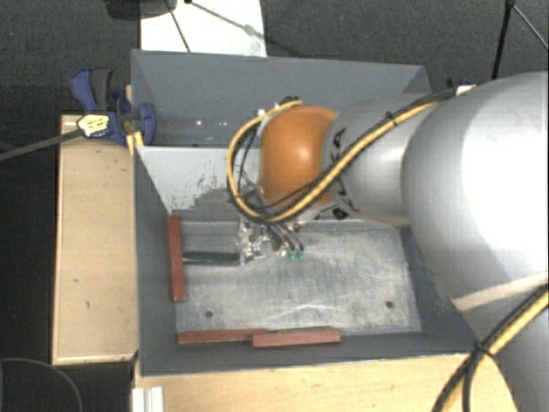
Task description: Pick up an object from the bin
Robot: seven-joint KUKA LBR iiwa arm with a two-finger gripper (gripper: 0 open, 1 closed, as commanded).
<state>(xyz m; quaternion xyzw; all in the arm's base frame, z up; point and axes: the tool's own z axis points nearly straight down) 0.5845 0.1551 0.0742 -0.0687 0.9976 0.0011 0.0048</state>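
Note:
My gripper (257, 245) hangs low over the left middle of the bin floor, under the orange wrist cover. A dark green flat strip (208, 257) lies on the floor, and its right end reaches up to the gripper's left side. Whether the gripper touches the strip is hidden by the metal parts. A small green bit (297, 253) shows just right of the gripper. I cannot tell if it is a loose thing.
A reddish-brown bar (177, 258) lies along the bin's left wall. Two similar bars (214, 336) (296, 339) lie end to end along the front wall. The arm covers the bin's back right part.

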